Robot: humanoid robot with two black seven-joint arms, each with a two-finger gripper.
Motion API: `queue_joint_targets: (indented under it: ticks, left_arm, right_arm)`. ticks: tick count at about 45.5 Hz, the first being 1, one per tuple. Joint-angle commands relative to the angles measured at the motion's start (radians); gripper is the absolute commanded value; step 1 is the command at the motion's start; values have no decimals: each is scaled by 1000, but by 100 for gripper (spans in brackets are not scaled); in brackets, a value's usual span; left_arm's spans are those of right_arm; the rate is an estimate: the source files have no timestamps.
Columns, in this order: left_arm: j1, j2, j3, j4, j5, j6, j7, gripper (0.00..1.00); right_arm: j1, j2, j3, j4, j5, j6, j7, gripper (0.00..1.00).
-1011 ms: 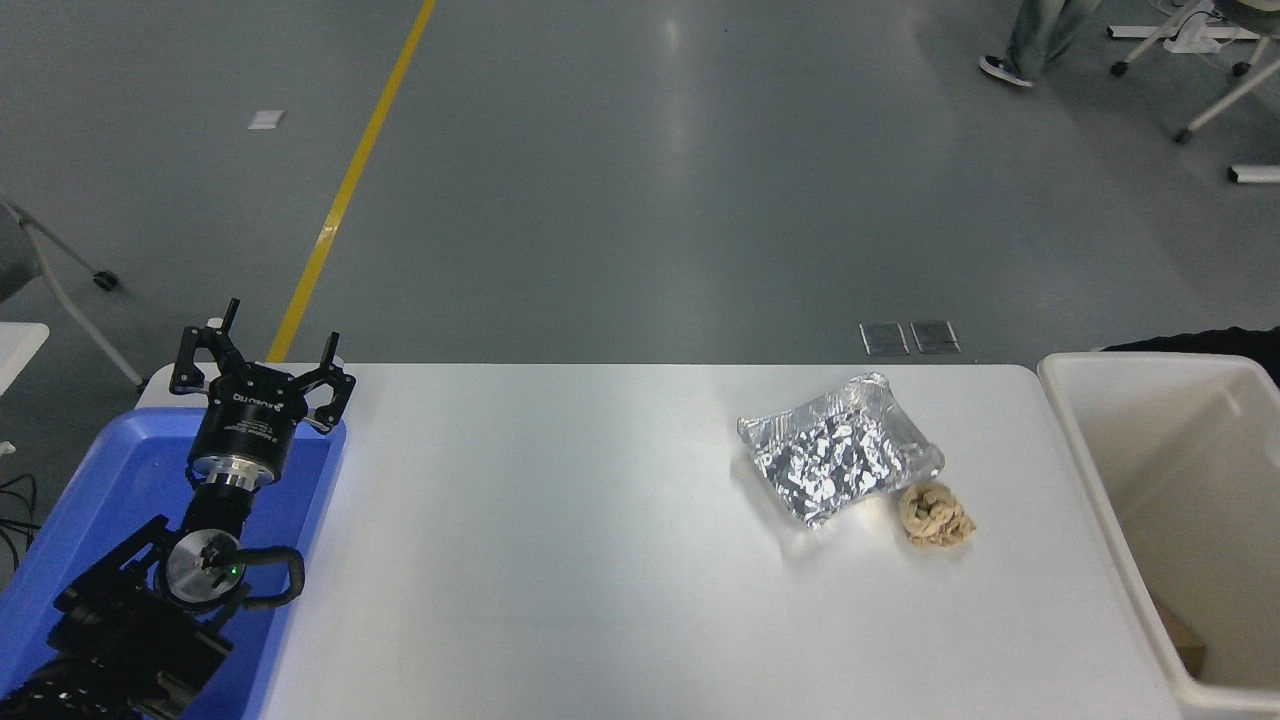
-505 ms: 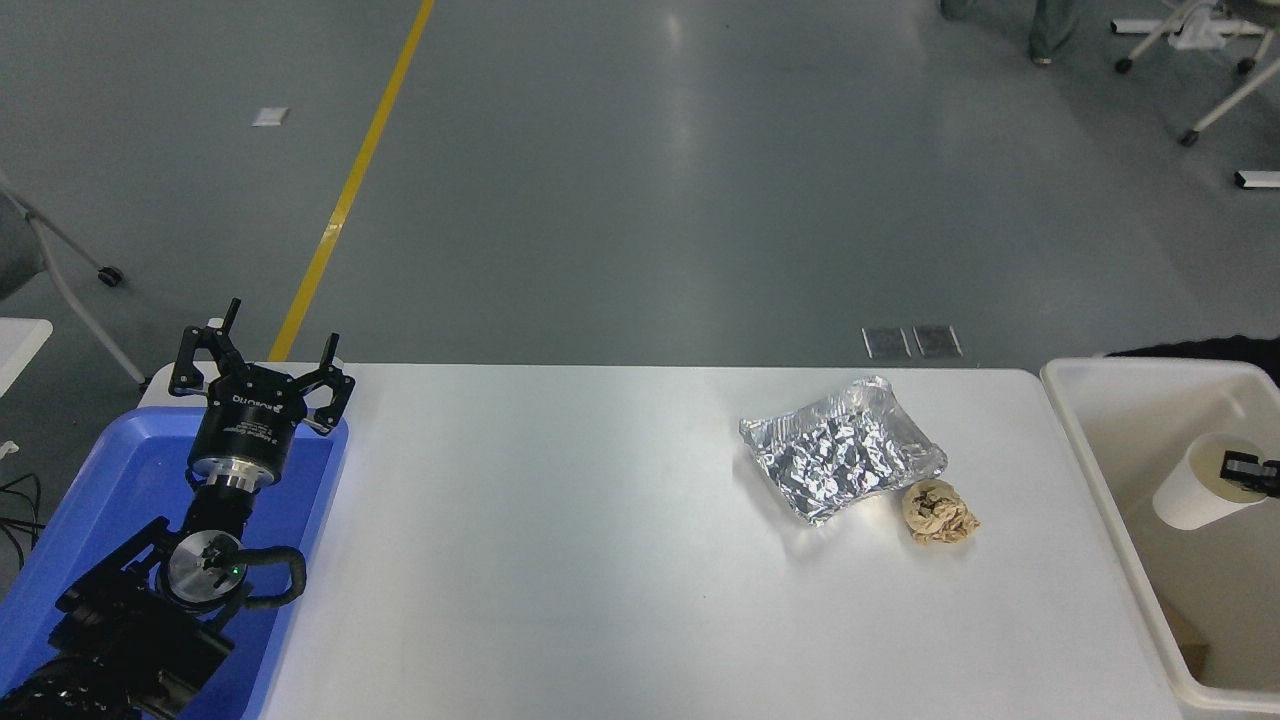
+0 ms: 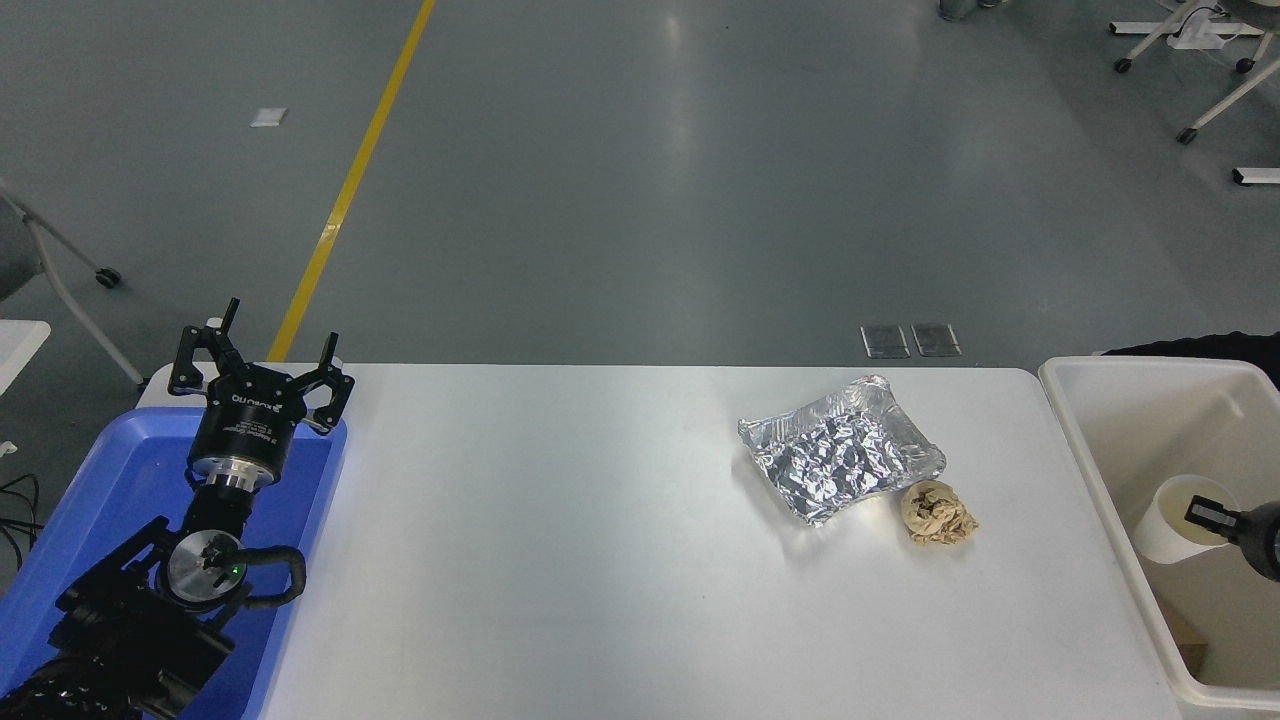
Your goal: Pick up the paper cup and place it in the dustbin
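The paper cup [image 3: 1172, 520], plain cream-white, hangs tilted inside the dustbin [image 3: 1150, 366], the large cream-white tub at the table's right end. My right gripper [image 3: 1205, 515] comes in from the right edge and is letting go of the cup at its rim; one black finger shows over the rim, and the rest of the gripper is cut off by the picture edge. My left gripper [image 3: 268, 352] is open and empty, parked at the lower left over the blue tray [image 3: 120, 470].
A crinkled silver foil pouch [image 3: 840, 462] and a crumpled tan paper ball [image 3: 937, 513] lie on the white table [image 3: 560, 520], left of the dustbin. A brown scrap [image 3: 1190, 645] lies on the dustbin's floor. Chair legs stand on the floor beyond.
At first the right gripper and cup were out of view. They came in over the dustbin and have since moved lower and a little left inside it. The left arm has not moved.
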Motion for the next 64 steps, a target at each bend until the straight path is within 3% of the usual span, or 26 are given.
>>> queue_joint_targets:
  ticks: [1,12,23,26,34,40,54,64]
  left_arm:
    - [-2,0,0,-1,0,0,0,100]
    - [-2,0,2,-1,1,-1,2,100]
    - [-2,0,2,-1,1,-3,3,100]
    - [-2,0,2,-1,1,-3,3,100]
    - [-2,0,2,-1,1,-3,3,100]
    - [-2,0,2,-1,1,-3,2,100]
    - [0,0,0,-1,0,-1,2,100]
    - [2,0,0,0,0,0,0,100]
  right_arm:
    - [66,-42,-16,28,5,6,5,100]
    - [458,-179,-399,249,4,53,16,100]
    - [1110,-168,-869,663,10,209,26,100]
    - [1218,-130,-887,751,36,269,29,100]
    - [1347,29,-884,838,312,501,29,100]
    - [1407,105,-874,872,410,661,28,100]
    - [1549,139,-861,1111,427,661,16,100]
    - [1628,166,-884,1185,570,661,-14,100]
